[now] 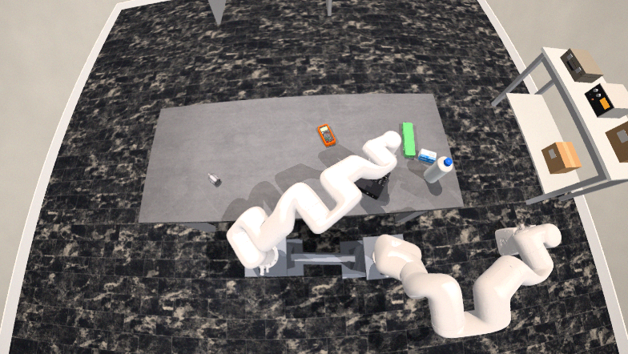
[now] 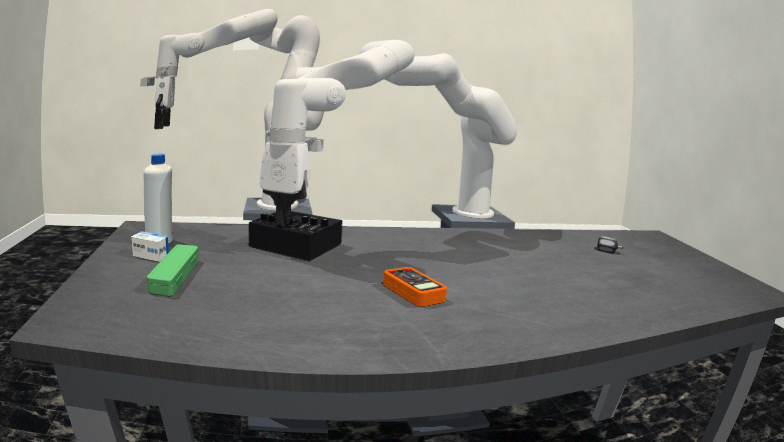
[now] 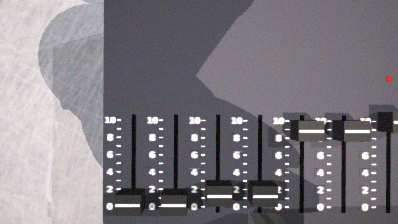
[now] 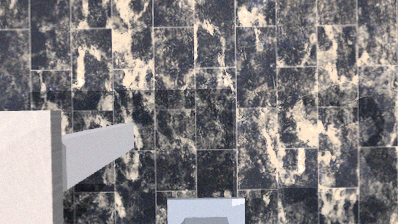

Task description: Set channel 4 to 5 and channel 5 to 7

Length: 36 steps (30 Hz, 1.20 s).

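Lighting desk (image 1: 372,190) (image 2: 296,239) (image 3: 150,60), on the table's (image 1: 246,145) (image 2: 494,323) far left as viewed facing the arms. Left gripper (image 2: 282,224): fingers together, empty, down at the desk's fader face; contact cannot be told. Right gripper (image 2: 161,127): fingers apart, raised beyond the table's far edge.

Black box-shaped lighting desk (image 1: 373,188) (image 2: 295,238) (image 3: 165,60): partly covered by white jointed arm (image 1: 343,180) (image 2: 288,109) from above | rightmost dark fader cap (image 3: 385,121): cut off by left wrist view's edge
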Tool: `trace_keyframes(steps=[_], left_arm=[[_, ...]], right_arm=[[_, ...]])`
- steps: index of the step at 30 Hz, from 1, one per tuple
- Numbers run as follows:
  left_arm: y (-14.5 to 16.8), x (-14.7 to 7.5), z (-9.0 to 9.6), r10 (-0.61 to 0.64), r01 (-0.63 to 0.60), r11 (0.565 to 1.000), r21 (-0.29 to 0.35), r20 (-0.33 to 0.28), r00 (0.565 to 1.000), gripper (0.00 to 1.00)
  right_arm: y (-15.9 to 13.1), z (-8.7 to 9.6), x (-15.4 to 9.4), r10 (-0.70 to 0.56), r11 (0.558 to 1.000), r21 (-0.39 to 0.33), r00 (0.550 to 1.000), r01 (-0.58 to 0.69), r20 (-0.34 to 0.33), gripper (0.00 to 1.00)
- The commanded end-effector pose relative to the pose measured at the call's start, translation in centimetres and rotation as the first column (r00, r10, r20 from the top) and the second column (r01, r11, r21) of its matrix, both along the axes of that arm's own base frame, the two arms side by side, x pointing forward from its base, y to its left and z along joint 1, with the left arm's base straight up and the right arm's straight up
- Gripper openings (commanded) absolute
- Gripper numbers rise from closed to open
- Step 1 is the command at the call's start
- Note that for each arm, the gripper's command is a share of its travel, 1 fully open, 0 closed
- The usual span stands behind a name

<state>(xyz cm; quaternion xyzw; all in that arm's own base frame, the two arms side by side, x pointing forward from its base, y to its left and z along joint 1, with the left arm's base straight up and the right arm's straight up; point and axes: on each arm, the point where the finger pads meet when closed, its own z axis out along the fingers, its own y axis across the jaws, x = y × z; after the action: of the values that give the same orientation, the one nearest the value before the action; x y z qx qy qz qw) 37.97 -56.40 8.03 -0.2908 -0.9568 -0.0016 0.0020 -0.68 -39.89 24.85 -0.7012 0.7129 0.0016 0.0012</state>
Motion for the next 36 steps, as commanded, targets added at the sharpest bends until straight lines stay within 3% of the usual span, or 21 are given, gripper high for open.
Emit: trace_keyframes(steps=[1, 36], left_arm=[[-0.1, 0.0, 0.3, 0.0, 0.0, 1.0, -0.004, 0.003, 1.0, 0.0], [0.8, -1.3, 0.3, 0.0, 0.0, 1.0, -0.004, 0.003, 1.0, 0.0]], right_arm=[[-0.1, 0.2, 0.0, 0.0, 1.0, -0.004, 1.0, 0.0, 0.001, 1.0], [-0.1, 0.2, 0.0, 0.0, 1.0, -0.004, 1.0, 0.0, 0.001, 1.0]])
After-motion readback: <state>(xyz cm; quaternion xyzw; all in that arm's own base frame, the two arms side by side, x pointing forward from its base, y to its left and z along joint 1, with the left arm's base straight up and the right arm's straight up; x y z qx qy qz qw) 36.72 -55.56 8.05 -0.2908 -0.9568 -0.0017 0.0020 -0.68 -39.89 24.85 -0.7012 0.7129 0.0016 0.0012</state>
